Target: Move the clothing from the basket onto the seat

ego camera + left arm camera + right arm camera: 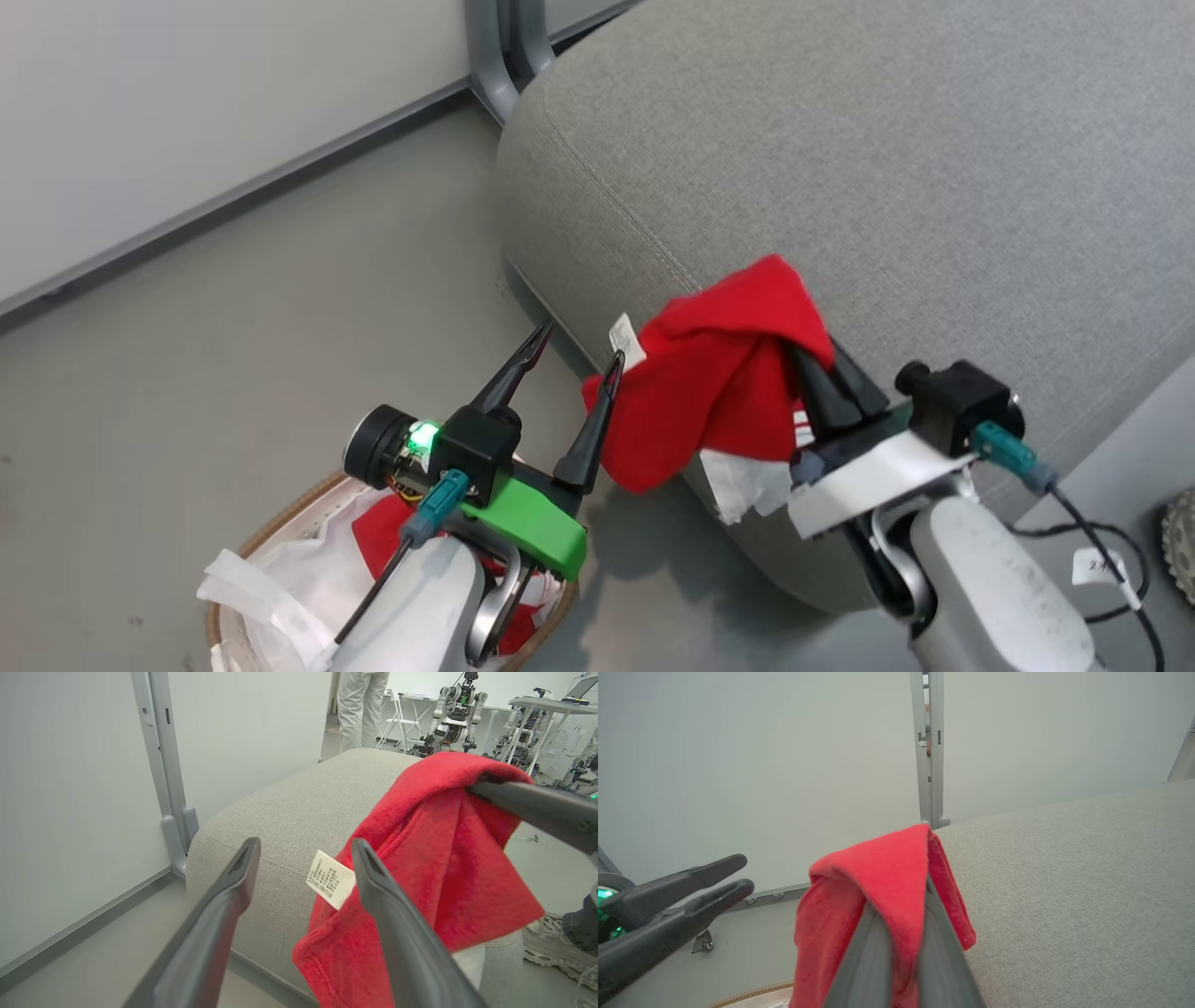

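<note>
Right claw [812,364] pinches crumpled red jersey [719,392].

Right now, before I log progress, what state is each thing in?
right gripper: shut on the red jersey, raised at the seat edge.
left gripper: open, holding nothing, beside the jersey.
red jersey: draped over the right gripper, hanging, not yet laid down.
basket: on the floor, more red clothing and white sheet inside.

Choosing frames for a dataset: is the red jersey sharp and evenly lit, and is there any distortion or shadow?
Head view: jersey sharp, evenly lit, soft shadow on the floor below. Left wrist view: wide lens enlarges the fingers. Right wrist view: jersey slightly soft up close.
</note>
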Controlling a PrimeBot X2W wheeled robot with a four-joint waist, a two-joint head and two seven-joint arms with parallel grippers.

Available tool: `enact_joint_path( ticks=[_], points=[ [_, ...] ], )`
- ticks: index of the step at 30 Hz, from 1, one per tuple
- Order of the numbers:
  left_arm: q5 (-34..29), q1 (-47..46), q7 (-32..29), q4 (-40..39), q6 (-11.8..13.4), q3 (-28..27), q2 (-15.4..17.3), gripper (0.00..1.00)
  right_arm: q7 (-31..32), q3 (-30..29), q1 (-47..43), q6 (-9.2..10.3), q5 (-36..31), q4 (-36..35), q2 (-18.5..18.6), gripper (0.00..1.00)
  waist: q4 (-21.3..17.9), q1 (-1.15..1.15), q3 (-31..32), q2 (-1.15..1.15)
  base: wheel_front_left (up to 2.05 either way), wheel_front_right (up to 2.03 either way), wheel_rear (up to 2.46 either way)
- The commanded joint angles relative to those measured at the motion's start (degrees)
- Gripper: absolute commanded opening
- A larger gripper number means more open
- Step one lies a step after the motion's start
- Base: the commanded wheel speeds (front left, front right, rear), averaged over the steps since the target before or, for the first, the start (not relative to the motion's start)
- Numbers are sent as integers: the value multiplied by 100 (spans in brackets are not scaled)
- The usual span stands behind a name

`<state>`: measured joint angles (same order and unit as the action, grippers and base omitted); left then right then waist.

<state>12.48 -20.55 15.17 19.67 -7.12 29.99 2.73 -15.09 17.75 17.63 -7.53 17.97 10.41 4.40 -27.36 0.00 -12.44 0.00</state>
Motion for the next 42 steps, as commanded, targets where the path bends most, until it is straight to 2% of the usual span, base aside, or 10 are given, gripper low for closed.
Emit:
enact_joint_path(
  ticks=[1,11,20,28,31,37,38,39,40,42],
  points=[
    [-57,72,-3,49,-32,26,29,100,-11,-40,206,7,-51,-28,93,0,-126,0,-220,0,0,0,0],
    [-146,-283,-3,100,-44,247,41,100,-10,-421,2013,8,-301,63,919,0,159,0,-847,0,0,0,0],
    [-196,-654,-3,0,-43,308,131,100,-9,-939,3384,8,-522,901,1504,0,704,0,-1514,0,0,0,0],
    [-258,-879,-3,-85,-42,257,146,100,-10,-1832,3532,8,-748,2040,1684,0,1161,0,-1990,0,0,0,0],
    [-286,-913,-3,-117,-43,219,160,100,-10,-2484,3496,8,-950,2289,1705,0,1281,0,-2125,0,0,0,0],
    [-329,-904,-3,-134,-43,95,193,100,-10,-3310,3398,8,-1570,2570,1558,0,1376,0,-2236,0,0,0,0],
    [-328,-896,-3,-130,-43,83,192,100,-9,-3360,3373,8,-1615,2633,1497,11,1381,0,-2232,0,0,0,0],
    [-331,-882,-3,-121,-43,70,191,100,-10,-3398,3343,8,-1671,2687,1435,43,1385,0,-2214,0,0,0,0],
    [-330,-867,-3,-115,-43,54,188,100,-9,-3411,3308,8,-1712,2758,1396,100,1389,0,-2190,0,0,0,0],
    [-313,-837,-3,-118,-43,14,169,100,-10,-3447,3235,8,-1767,2807,1336,100,1399,0,-2119,0,0,0,0]
  ],
)
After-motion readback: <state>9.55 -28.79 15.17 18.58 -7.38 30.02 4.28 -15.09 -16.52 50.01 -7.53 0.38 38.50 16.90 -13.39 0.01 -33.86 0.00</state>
